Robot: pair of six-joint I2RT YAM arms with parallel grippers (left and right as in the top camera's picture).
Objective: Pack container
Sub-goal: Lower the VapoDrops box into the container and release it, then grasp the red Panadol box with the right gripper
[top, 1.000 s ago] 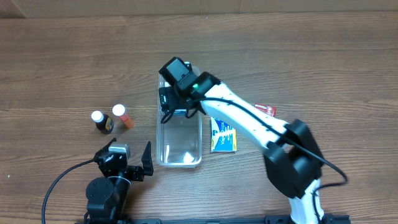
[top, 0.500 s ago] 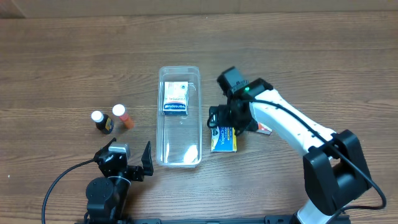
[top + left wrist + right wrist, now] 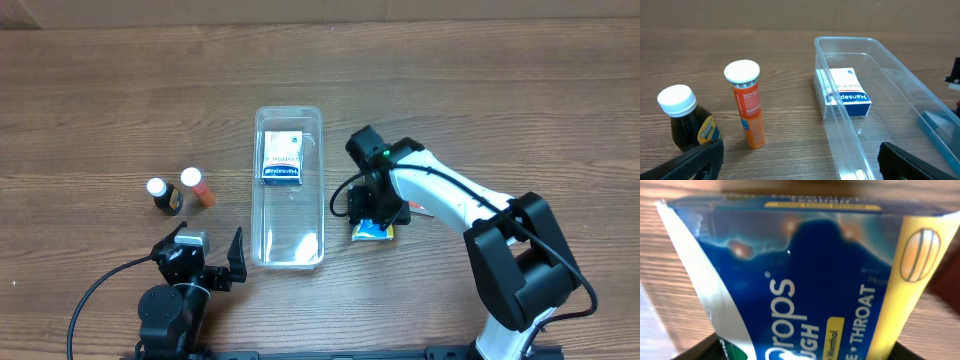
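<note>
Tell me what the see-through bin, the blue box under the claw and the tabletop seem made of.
The container looks like clear glossy plastic: the wood shows through it and its walls catch glare. The blue box seems glossy printed cardboard, with creased edges and light spots. The table looks like matte wood or wood-look laminate, by its grain.

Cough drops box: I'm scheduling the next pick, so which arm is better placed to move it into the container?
Right. The right hand is directly over the cough drops box beside the container; the left hand sits open by the bottles, across the container.
</note>
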